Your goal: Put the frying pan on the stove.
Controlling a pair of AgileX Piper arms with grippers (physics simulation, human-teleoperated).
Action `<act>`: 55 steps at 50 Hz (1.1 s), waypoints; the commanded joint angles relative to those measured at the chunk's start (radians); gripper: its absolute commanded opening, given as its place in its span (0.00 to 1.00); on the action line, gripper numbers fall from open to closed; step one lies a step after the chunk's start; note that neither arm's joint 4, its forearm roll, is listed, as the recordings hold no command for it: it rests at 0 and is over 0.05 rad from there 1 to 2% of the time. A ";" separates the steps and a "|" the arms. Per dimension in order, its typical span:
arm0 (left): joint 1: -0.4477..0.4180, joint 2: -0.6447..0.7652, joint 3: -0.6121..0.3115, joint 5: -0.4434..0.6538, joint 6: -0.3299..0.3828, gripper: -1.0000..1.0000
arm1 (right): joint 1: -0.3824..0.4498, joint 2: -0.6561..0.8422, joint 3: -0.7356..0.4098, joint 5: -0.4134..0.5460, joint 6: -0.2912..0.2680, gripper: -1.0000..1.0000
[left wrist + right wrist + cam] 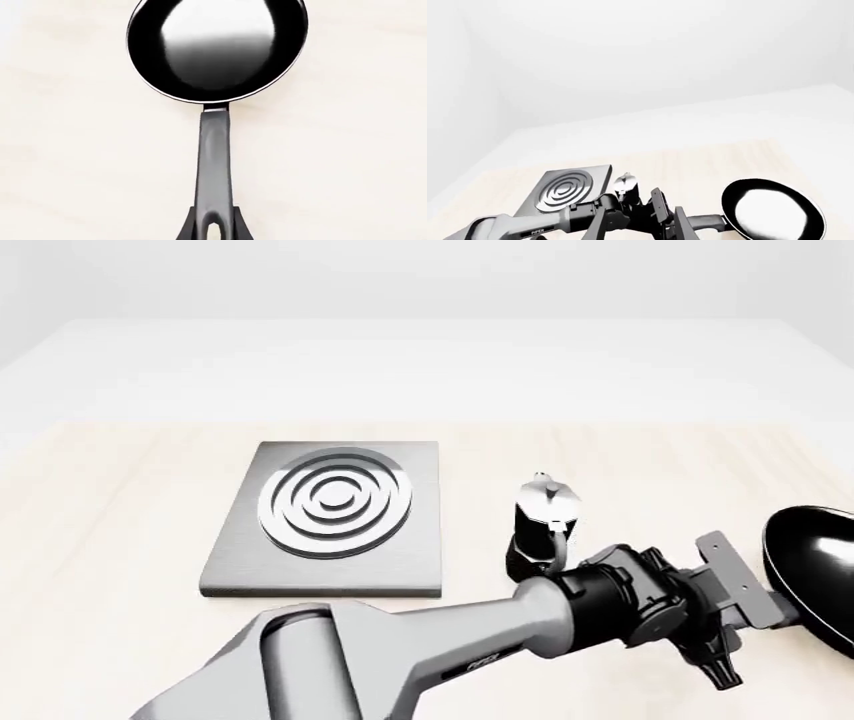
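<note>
Your left claw [215, 227] grips the frying pan [217, 47] by its rigid handle's far end; expect front-heavy droop.

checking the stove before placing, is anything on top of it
Nothing sits on the stove; its silver rings show whole. The frying pan is off to the right, and the moka pot stands beside the stove.

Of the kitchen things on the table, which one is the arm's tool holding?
The frying pan: the left tool is closed on the end of its long handle. The moka pot and the stove stand free, untouched.
</note>
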 commanded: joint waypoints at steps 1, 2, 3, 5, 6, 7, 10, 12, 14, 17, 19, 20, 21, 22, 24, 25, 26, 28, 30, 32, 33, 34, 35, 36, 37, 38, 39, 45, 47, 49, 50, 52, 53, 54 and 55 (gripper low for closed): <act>0.012 -0.087 0.032 -0.026 0.013 0.00 | 0.000 0.000 0.000 0.000 -0.006 1.00; 0.013 -0.088 0.020 -0.020 0.008 0.00 | 0.000 0.000 0.001 0.000 -0.007 1.00; 0.016 -0.093 0.023 -0.022 0.012 0.00 | 0.000 0.000 0.001 0.000 -0.007 1.00; 0.016 -0.099 0.030 -0.027 0.010 0.00 | 0.000 0.000 0.001 0.000 -0.008 1.00; 0.016 -0.110 0.040 -0.033 0.008 0.00 | 0.000 0.000 0.001 0.000 -0.009 1.00; 0.018 -0.116 0.042 -0.035 0.007 0.00 | 0.000 0.000 0.001 0.000 -0.009 1.00; 0.022 -0.134 0.054 -0.040 0.007 0.00 | 0.000 0.000 0.002 0.000 -0.011 1.00; 0.024 -0.147 0.064 -0.042 0.008 0.00 | 0.001 0.000 0.002 0.000 -0.013 1.00; 0.026 -0.155 0.069 -0.044 0.008 0.00 | 0.001 0.000 0.002 0.000 -0.013 1.00; 0.035 -0.168 0.076 -0.043 0.014 0.00 | 0.001 0.000 0.002 0.000 -0.016 1.00; 0.035 -0.184 0.091 -0.050 0.011 0.00 | 0.001 0.000 0.001 0.000 -0.018 1.00; 0.033 -0.194 0.103 -0.056 0.009 0.00 | 0.001 0.000 0.001 0.000 -0.019 1.00; 0.035 -0.200 0.108 -0.058 0.011 0.00 | 0.001 0.000 0.001 0.000 -0.020 1.00; 0.032 -0.218 0.131 -0.069 0.010 0.00 | 0.001 0.000 0.000 0.000 -0.022 1.00; 0.032 -0.236 0.146 -0.074 0.009 0.00 | 0.001 0.000 0.000 0.000 -0.024 1.00; 0.032 -0.242 0.152 -0.077 0.008 0.00 | 0.002 0.000 -0.001 0.000 -0.025 1.00; 0.035 -0.247 0.154 -0.078 0.008 0.00 | 0.002 0.000 0.000 0.000 -0.027 1.00; 0.034 -0.255 0.163 -0.080 0.009 0.00 | 0.002 0.000 0.000 0.000 -0.029 1.00; 0.037 -0.268 0.175 -0.083 0.013 0.00 | 0.002 0.000 -0.001 0.000 -0.032 1.00; 0.037 -0.288 0.194 -0.088 0.010 0.00 | 0.003 0.000 -0.001 0.000 -0.035 1.00; 0.037 -0.292 0.198 -0.089 0.012 0.00 | 0.003 0.000 -0.002 0.000 -0.036 1.00; 0.039 -0.299 0.203 -0.090 0.011 0.00 | 0.003 0.000 -0.002 0.000 -0.037 1.00; 0.040 -0.309 0.210 -0.091 0.011 0.00 | 0.003 0.000 -0.001 0.000 -0.039 1.00; 0.042 -0.316 0.214 -0.092 0.011 0.00 | 0.002 0.000 -0.001 0.000 -0.040 1.00; 0.044 -0.325 0.219 -0.093 0.009 0.00 | 0.003 0.000 -0.002 0.000 -0.040 1.00; 0.044 -0.337 0.227 -0.097 0.005 0.00 | 0.003 0.000 -0.002 0.000 -0.042 1.00; 0.045 -0.344 0.233 -0.098 0.004 0.00 | 0.003 0.000 -0.002 0.000 -0.041 1.00; 0.054 -0.390 0.270 -0.104 0.003 0.00 | 0.004 0.000 -0.006 0.000 -0.045 1.00; 0.065 -0.410 0.276 -0.102 -0.001 0.00 | 0.003 0.000 -0.006 0.000 -0.047 1.00; 0.075 -0.429 0.277 -0.112 -0.025 0.00 | 0.002 0.000 -0.005 0.000 -0.047 1.00; 0.080 -0.438 0.276 -0.112 -0.034 0.00 | 0.001 0.000 -0.005 0.000 -0.046 1.00; 0.081 -0.453 0.284 -0.108 -0.029 0.00 | 0.000 0.000 -0.005 0.000 -0.045 1.00; 0.081 -0.465 0.292 -0.112 -0.035 0.00 | 0.000 0.000 -0.005 0.000 -0.046 1.00; 0.083 -0.477 0.297 -0.116 -0.045 0.00 | 0.000 0.000 -0.006 0.000 -0.047 1.00; 0.083 -0.477 0.297 -0.116 -0.045 0.00 | 0.001 0.000 -0.006 0.000 -0.048 1.00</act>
